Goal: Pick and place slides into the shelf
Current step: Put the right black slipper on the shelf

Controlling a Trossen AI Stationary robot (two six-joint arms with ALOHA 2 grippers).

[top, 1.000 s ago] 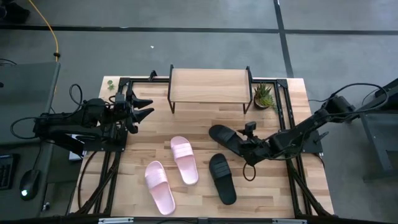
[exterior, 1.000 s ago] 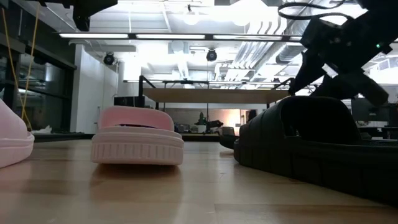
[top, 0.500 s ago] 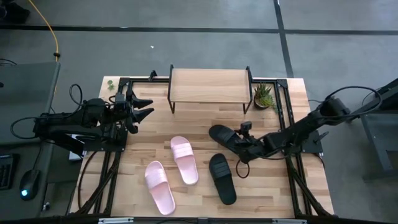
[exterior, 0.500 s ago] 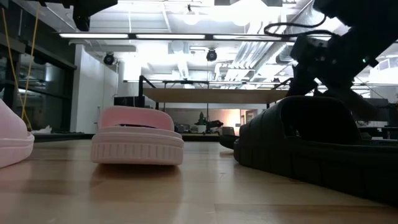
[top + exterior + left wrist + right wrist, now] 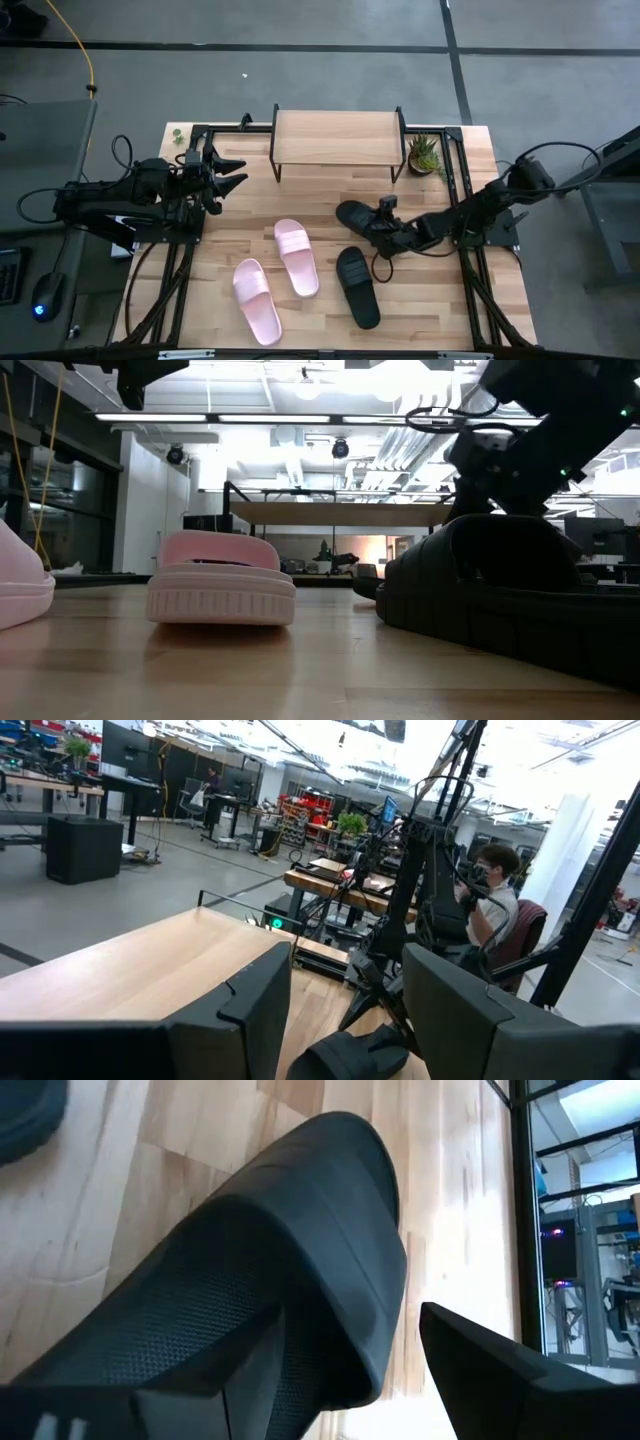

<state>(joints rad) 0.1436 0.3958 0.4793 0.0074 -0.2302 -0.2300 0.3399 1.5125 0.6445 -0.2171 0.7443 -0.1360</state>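
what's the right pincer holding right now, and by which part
Nothing yet: the right pincer is open around the strap of the black slide.

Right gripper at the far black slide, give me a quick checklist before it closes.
1. Right gripper open: ok.
2. Jaws astride the far black slide: one finger is beside it, the other over its footbed; cannot tell.
3. Near black slide clear of the gripper: ok.
4. Shelf top free: ok.
5. Pink slides out of the path to the shelf: ok.
6. Left gripper parked at the table's left edge: ok.
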